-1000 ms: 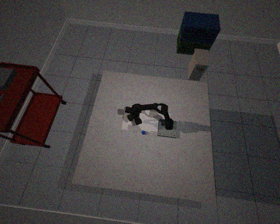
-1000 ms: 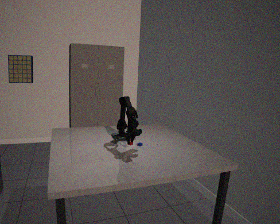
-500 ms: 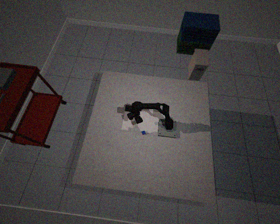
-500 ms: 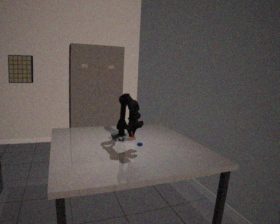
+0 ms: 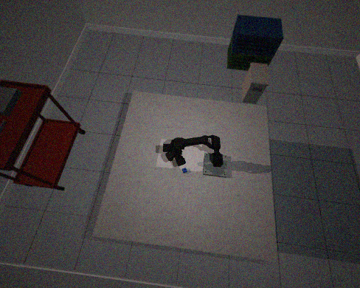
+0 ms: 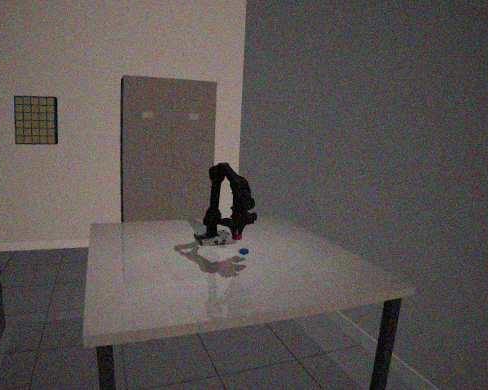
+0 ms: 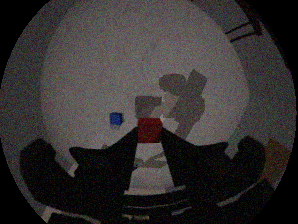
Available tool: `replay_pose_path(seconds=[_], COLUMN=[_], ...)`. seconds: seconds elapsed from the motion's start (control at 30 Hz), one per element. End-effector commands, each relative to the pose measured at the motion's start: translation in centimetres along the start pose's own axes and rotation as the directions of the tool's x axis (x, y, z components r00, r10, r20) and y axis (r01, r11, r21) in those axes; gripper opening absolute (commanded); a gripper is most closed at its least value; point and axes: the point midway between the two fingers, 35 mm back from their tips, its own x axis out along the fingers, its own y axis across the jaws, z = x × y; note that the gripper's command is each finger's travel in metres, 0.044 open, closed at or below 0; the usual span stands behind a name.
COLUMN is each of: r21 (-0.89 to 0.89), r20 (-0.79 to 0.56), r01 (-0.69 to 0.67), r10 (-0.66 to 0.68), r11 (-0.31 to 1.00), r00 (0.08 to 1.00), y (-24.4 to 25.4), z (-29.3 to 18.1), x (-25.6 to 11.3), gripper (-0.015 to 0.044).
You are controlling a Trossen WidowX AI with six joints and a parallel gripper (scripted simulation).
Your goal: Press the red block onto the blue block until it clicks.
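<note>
Red blk [image 6: 238, 237] [image 7: 149, 130] aloft, blue [image 5: 184, 170] [image 6: 244, 251] [image 7: 116, 118] on tbl

Red being shown on the block [image 6: 238, 237] [image 7: 149, 130], blue being shown on the small block [image 5: 184, 170] [image 6: 244, 251] [image 7: 116, 118], black being worn by the arm [image 5: 195, 141] [image 6: 241, 192], red being carried by the cart [image 5: 63, 125], yellow being crossed by a blue grid on the wall panel [image 6: 35, 120]

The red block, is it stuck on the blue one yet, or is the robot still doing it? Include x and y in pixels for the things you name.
Not yet. Picking up looks done: the red block [image 6: 238, 237] [image 7: 149, 130] is held up in the pincer [image 6: 238, 235] [image 7: 148, 129]. Carrying it is in hand. The blue block [image 5: 184, 170] [image 6: 243, 251] [image 7: 116, 118] sits apart on the table [image 5: 195, 218] [image 6: 184, 295] [image 7: 95, 60], so pressing and letting go are left.
</note>
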Motion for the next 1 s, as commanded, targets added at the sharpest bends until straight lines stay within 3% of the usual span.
replay_pose_path(seconds=[0.0,0.57,0.97], r21=[0.010,0.030,0.031], r20=[0.003,0.000,0.000], r01=[-0.007,-0.014,-0.014], r10=[0.007,0.014,0.014], r11=[1.000,0.999,0.999], r00=[1.000,1.000,1.000], y=[2.2,9.2,9.4], z=[-0.2,-2.4,-2.6], x=[0.8,4.0,6.3], gripper=[0.0000,0.0000,0.0000])
